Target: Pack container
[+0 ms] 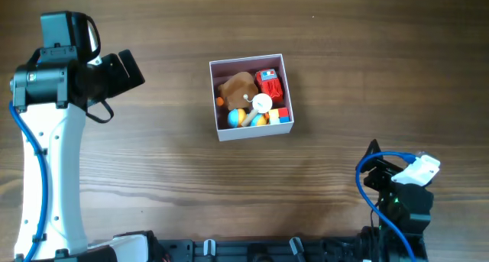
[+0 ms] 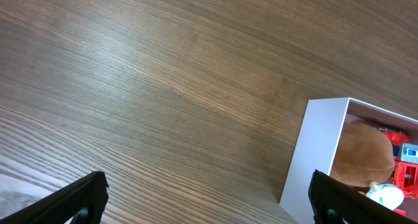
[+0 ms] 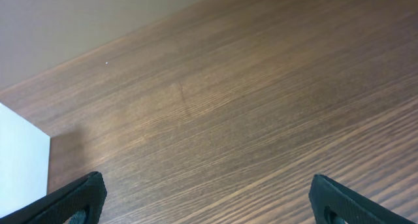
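The container point(image 1: 215, 101) is a square white-walled box with a pink inside, at the table's middle. It holds a brown plush toy point(image 1: 236, 88), a red toy point(image 1: 269, 82), a white ball point(image 1: 261, 103) and small coloured pieces point(image 1: 246, 118). My left gripper point(image 1: 130, 69) is open and empty, to the left of the container and apart from it. In the left wrist view point(image 2: 208, 201) the container's wall point(image 2: 313, 152) and the plush point(image 2: 362, 155) show at the right. My right gripper point(image 1: 372, 170) is open and empty near the front right; its wrist view point(image 3: 208, 201) shows bare wood.
The brown wooden table point(image 1: 153, 163) spreads all round the container. In the right wrist view a white box corner point(image 3: 19, 165) shows at the left, and the table's far edge point(image 3: 98, 51) meets a grey wall. Arm bases and cables sit along the front edge point(image 1: 267, 250).
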You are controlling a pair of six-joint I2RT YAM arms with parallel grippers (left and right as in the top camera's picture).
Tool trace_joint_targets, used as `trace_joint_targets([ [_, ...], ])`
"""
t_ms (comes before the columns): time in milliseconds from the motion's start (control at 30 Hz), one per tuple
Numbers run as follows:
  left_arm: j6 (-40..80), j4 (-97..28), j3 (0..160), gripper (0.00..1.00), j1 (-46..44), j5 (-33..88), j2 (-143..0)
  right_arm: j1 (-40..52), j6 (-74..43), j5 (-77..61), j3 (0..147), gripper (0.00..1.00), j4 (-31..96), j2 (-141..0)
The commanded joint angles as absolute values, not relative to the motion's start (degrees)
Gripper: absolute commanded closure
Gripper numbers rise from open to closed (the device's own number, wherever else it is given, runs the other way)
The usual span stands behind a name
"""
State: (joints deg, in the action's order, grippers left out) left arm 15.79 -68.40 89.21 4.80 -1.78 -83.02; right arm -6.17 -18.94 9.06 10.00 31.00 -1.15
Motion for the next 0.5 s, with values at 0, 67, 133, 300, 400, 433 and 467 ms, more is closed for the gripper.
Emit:
trace_joint_targets([
  [0,16.36,-68.4,90.06,0.0,5.04,-1.34,-82.52,-6.39,-18.09,7.64,8.97,0.0,30.17,-0.21],
  [67,16.36,-68.4,90.06,0.0,5.04,-1.32,-82.52,-6.39,-18.06,7.64,8.97,0.0,30.2,-0.19],
  [133,16.36,-68.4,90.06,0.0,5.04,-1.32,-82.52,-6.39,-18.11,7.62,8.97,0.0,30.2,-0.21],
  [300,16.36,-68.38,90.06,0.0,5.04,-1.32,-82.52,-6.39,-18.09,7.62,8.97,0.0,30.22,-0.21],
  [400,16.36,-68.4,90.06,0.0,5.04,-1.32,-82.52,-6.39,-18.09,7.62,8.97,0.0,30.22,-0.21],
  [433,16.36,-68.4,90.06,0.0,5.04,-1.32,-82.52,-6.39,-18.09,7.62,8.97,0.0,30.22,-0.21],
  [467,16.36,-68.38,90.06,0.0,5.04,-1.32,-82.52,-6.39,-18.09,7.62,8.97,0.0,30.22,-0.21],
])
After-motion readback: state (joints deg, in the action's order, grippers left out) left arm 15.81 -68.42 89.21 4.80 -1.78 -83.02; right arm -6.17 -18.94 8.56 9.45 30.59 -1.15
